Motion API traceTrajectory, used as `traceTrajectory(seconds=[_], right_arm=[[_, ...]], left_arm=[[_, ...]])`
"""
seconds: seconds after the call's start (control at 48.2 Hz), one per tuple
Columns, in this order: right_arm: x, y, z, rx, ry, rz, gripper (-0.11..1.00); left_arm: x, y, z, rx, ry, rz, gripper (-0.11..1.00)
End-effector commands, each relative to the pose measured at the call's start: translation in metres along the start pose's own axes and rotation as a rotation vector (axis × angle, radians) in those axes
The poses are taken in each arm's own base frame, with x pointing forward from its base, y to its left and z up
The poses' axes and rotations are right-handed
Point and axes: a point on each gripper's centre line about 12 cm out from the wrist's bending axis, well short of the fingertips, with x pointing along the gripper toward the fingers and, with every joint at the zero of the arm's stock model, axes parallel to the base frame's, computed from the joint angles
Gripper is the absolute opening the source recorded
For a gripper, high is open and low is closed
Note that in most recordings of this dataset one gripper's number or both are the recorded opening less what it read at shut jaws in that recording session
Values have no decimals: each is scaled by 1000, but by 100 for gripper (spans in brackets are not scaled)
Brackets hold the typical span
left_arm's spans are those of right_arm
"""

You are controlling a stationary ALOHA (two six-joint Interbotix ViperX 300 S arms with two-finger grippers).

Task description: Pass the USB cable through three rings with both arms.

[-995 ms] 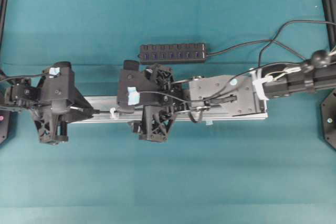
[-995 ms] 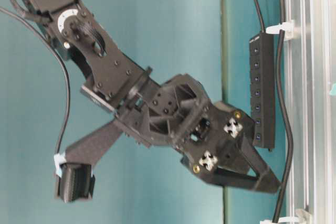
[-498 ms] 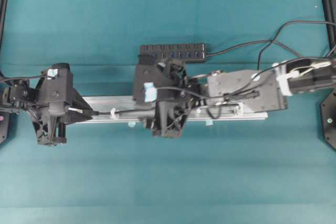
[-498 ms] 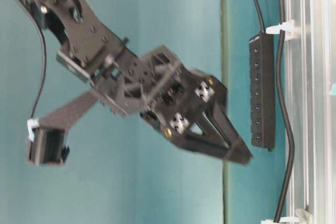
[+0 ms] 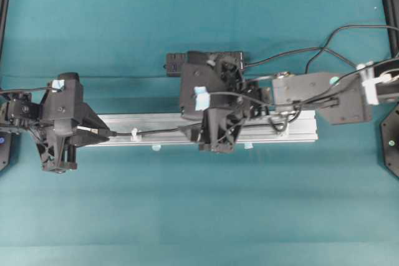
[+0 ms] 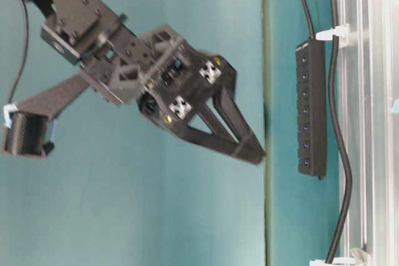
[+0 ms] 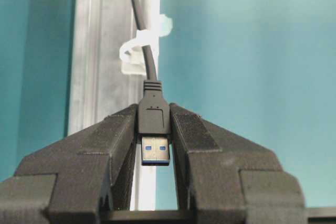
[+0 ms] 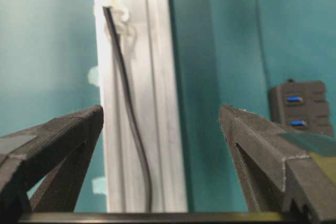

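My left gripper (image 5: 105,133) at the rail's left end is shut on the black USB plug (image 7: 154,121), whose blue-tongued metal end points back between the fingers. From the plug the USB cable (image 5: 156,132) runs through a whitish ring (image 7: 137,51) and on along the silver rail (image 5: 293,135). Two rings (image 6: 333,32) (image 6: 340,258) hold the cable (image 6: 341,172) in the table-level view. The third ring is hidden under the right arm. My right gripper (image 8: 161,111) hangs wide open above the rail's middle (image 5: 194,128), holding nothing; the cable (image 8: 126,93) and a ring (image 8: 107,3) lie below it.
A black multi-port hub (image 6: 312,107) lies behind the rail on the teal mat, partly under the right arm in the overhead view (image 5: 174,61). Its lead and other wires trail to the back right (image 5: 293,54). Pale blue tape tabs (image 5: 156,147) sit by the rail's front edge.
The right arm has drawn back to the right along the rail, and its open gripper has lifted away from the cable. The left gripper has kept still with the plug.
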Motion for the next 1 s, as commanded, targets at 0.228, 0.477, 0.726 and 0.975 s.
traceTrajectory(seconds=[0.228, 0.477, 0.726, 0.975], right_arm=[[-25, -5, 4, 3, -48, -6, 82], [-25, -5, 2, 7, -47, -5, 82], [-24, -5, 2, 5, -47, -5, 82], [-25, -5, 2, 8, -47, -5, 82]], left_arm=[[-8, -2, 13, 13, -35, -6, 22], [-8, -2, 13, 11, -37, -6, 22], [-8, -2, 13, 11, -37, -6, 22], [-8, -2, 13, 11, -37, -6, 22]])
